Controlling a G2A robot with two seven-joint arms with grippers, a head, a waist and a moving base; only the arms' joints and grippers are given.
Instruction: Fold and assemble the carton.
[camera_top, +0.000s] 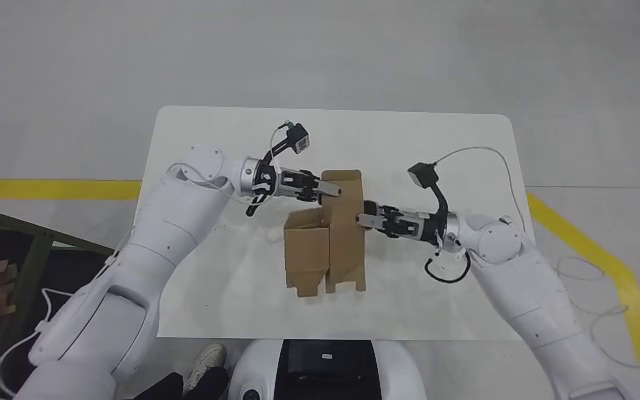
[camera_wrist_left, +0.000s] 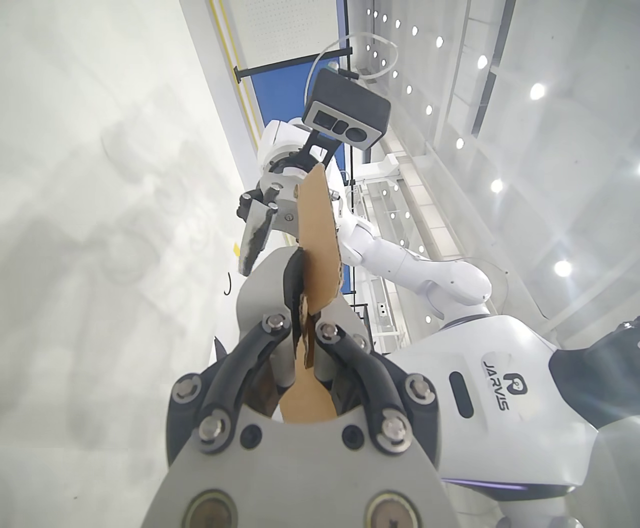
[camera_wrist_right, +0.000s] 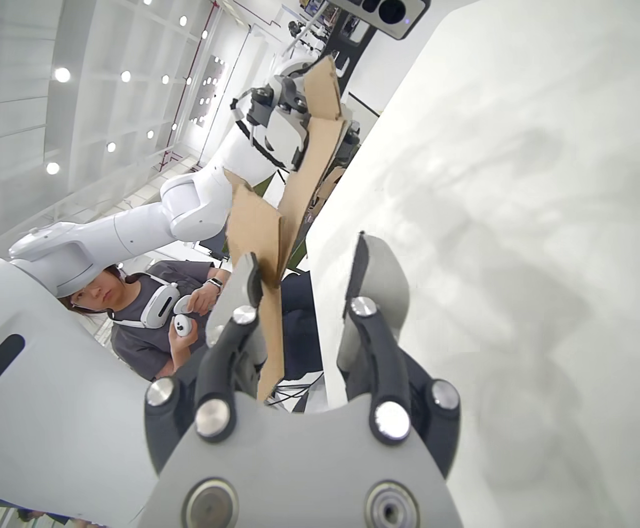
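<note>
Carton (camera_top: 325, 240) is half-popped open above mid-desk (camera_top: 200, 150), with the left hand (camera_top: 318, 189) pinching its far flap and the right hand (camera_top: 364, 216) wide around the side panel. Looks like the squaring-up step. Next, the right probably needs to clamp and push.

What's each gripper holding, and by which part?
Left gripper pinches the carton by a flap edge. Right gripper open, fingers straddling another edge, unclamped.

a brown carton (camera_top: 340, 245), partly opened, is held above the middle of the white worktop (camera_top: 200, 150). the left gripper (camera_top: 312, 188) meets its far corner, and the right gripper (camera_top: 364, 218) touches the opposite side edge. a yellow line (camera_top: 60, 188) marks the floor on either side.
</note>
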